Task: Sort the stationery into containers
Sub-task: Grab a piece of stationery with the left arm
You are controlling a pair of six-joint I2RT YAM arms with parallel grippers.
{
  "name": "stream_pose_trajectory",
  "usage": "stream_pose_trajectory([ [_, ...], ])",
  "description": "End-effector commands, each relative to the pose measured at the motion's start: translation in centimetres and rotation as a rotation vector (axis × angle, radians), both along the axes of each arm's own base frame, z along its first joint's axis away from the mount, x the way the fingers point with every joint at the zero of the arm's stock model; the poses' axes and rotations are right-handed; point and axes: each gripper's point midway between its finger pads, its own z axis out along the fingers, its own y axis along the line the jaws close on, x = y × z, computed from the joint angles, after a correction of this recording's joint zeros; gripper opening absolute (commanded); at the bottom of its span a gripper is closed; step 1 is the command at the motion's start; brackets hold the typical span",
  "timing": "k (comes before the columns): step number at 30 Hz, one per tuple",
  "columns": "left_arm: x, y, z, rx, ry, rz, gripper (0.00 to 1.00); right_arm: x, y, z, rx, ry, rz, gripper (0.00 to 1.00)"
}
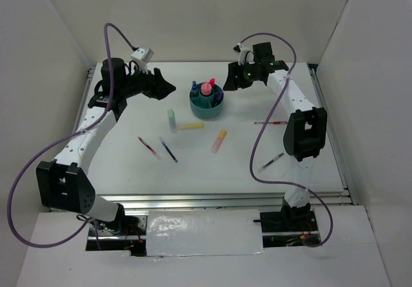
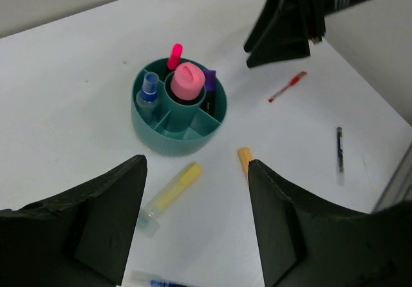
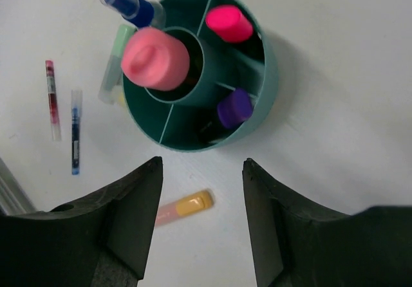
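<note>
The round teal organizer [image 1: 206, 112] stands at the table's far middle. It holds a blue-capped bottle [image 1: 194, 85], a big pink cap [image 1: 206, 89] in the central cup, a pink marker [image 3: 229, 23] and a purple-capped marker [image 3: 234, 107]. On the table lie a green marker [image 1: 172, 120], a yellow marker [image 1: 190, 126], an orange marker [image 1: 219, 140], a red pen [image 1: 149, 147] and a blue pen [image 1: 168, 150]. Another red pen [image 1: 270, 123] and a black pen [image 1: 271, 162] lie at the right. My left gripper [image 1: 168, 89] hovers left of the organizer, open and empty. My right gripper [image 1: 228, 81] hovers right of it, open and empty.
White walls close in the table on three sides. A metal rail [image 1: 335, 139] runs along the right edge. In the left wrist view the right gripper [image 2: 278, 39] hangs just beyond the organizer [image 2: 167, 142], with the yellow marker [image 2: 170, 190] between my open jaws.
</note>
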Motion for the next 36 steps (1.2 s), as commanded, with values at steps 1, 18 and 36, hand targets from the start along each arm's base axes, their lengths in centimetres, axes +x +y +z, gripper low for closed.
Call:
stream_pose_trajectory([
  [1,-3.0,-0.5,2.3,-0.029,-0.107,-0.201,0.76,2.6,0.2,4.1,-0.009,-0.223,0.087,0.59],
  [18,6.0,-2.8,4.0,0.156,-0.07,0.092,0.78,3.2,-2.8,2.7,-0.038,-0.295,0.121,0.57],
  [36,16.8,-12.8,-7.8,0.389,-0.052,0.094,0.72,-8.5,-10.7,3.3,0.097,-0.096,-0.051,0.59],
])
